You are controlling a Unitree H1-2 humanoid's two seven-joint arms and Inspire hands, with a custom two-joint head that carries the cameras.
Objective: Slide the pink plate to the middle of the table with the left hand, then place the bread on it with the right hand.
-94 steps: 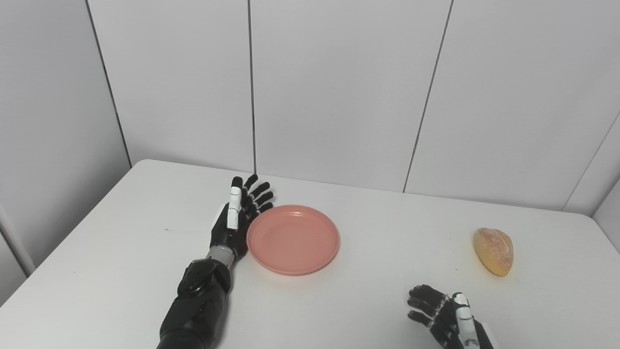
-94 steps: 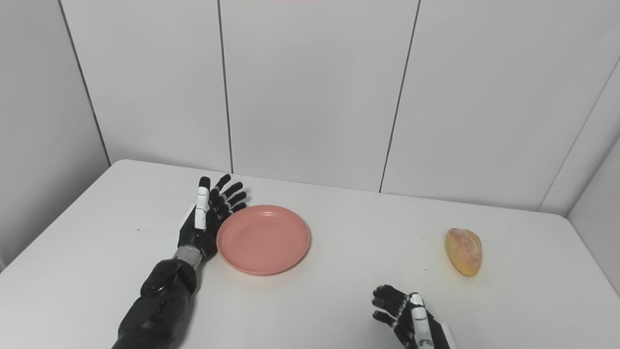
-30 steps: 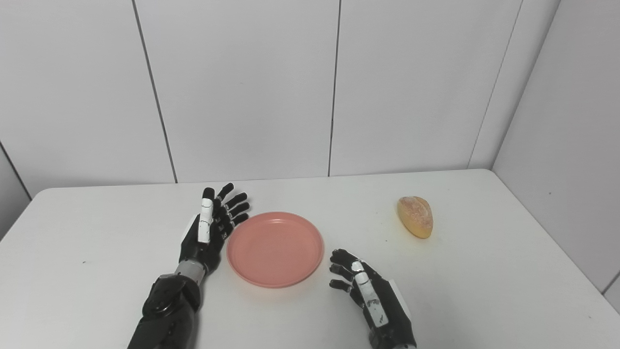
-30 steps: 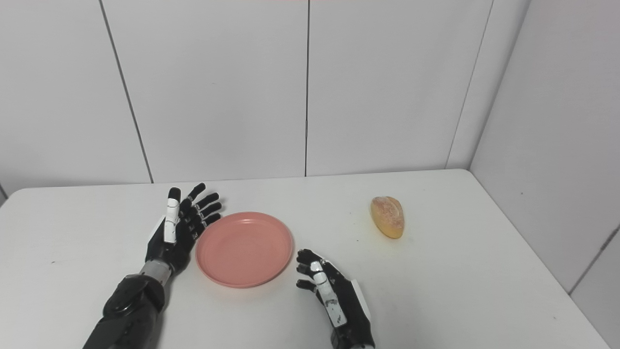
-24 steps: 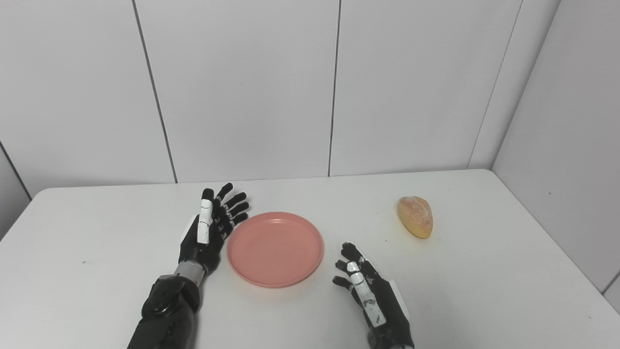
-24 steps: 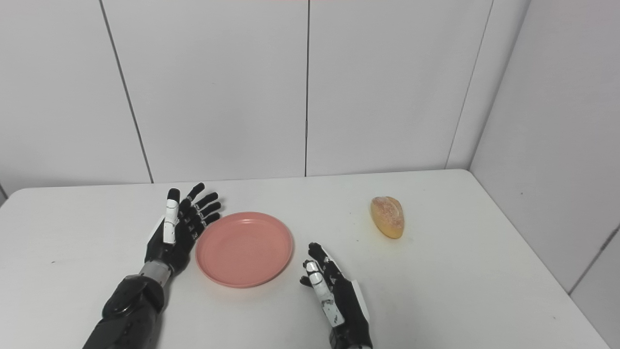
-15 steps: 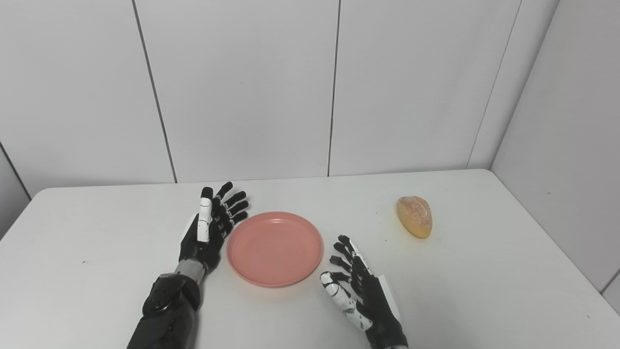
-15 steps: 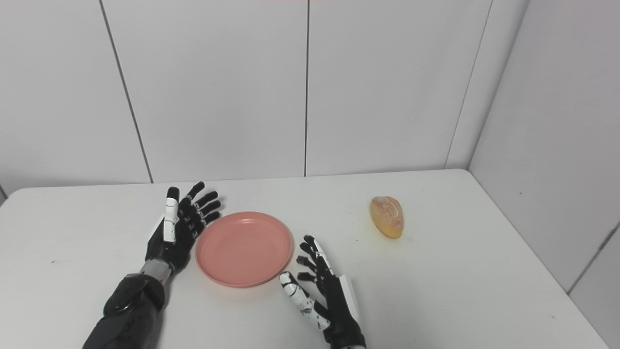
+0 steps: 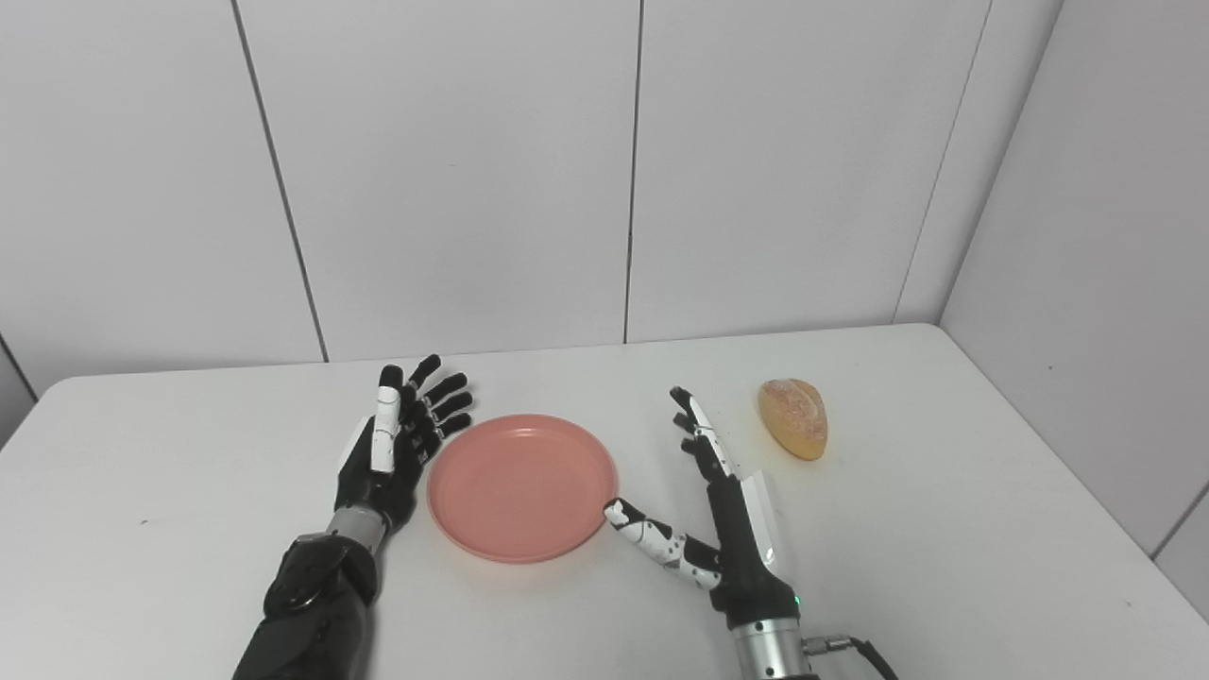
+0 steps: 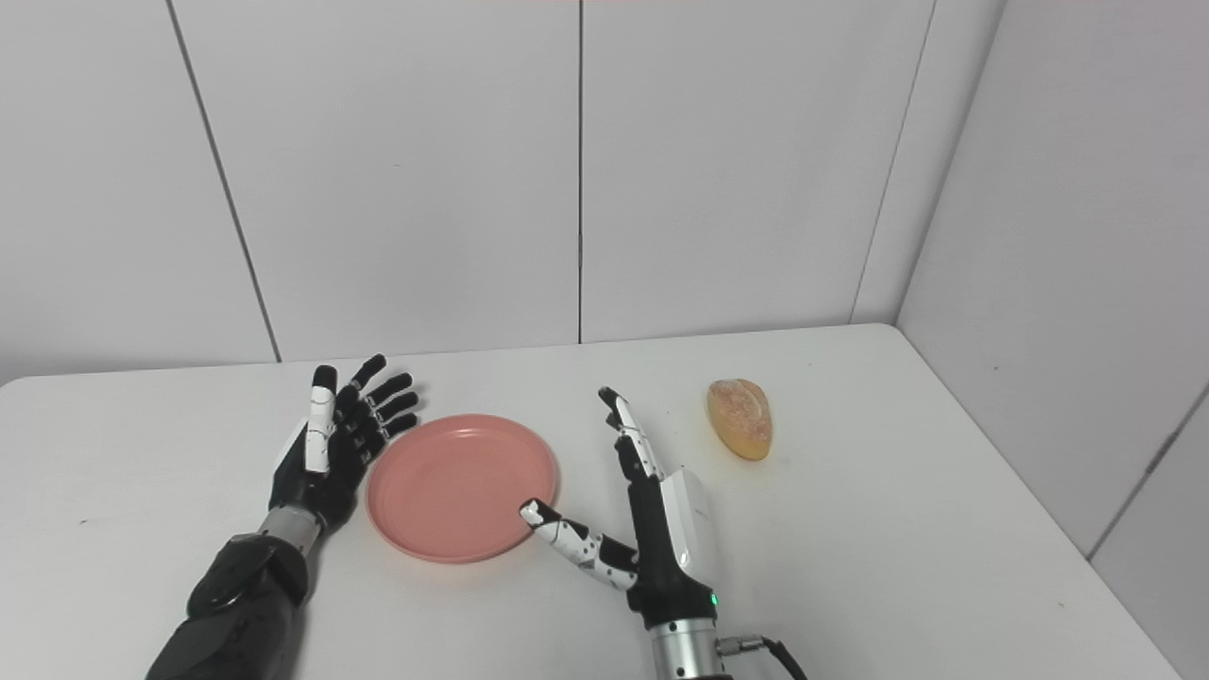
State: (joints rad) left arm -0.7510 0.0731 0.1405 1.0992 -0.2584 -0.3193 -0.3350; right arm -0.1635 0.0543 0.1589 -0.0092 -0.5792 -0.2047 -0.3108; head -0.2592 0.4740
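The pink plate (image 9: 521,485) lies flat on the white table, a little left of the middle. My left hand (image 9: 395,446) stands on edge against the plate's left rim, open, fingers spread and pointing away from me. My right hand (image 9: 710,508) is raised just right of the plate, open, fingers pointing up and back, thumb stretched out over the plate's right rim. The bread (image 9: 793,431), a golden oval roll, rests on the table to the right of that hand, a short gap beyond its fingertips. Neither hand holds anything.
The white table (image 9: 945,529) meets grey panel walls at the back and on the right. The table's right edge (image 9: 1067,444) runs close past the bread. A cable (image 9: 855,648) trails from my right wrist.
My right hand has risen from low on the table, turned upright and reached towards the bread, its thumb now spread over the plate's rim. The camera has shifted slightly. My left hand has slid the plate right, towards the middle of the table; the bread stayed put.
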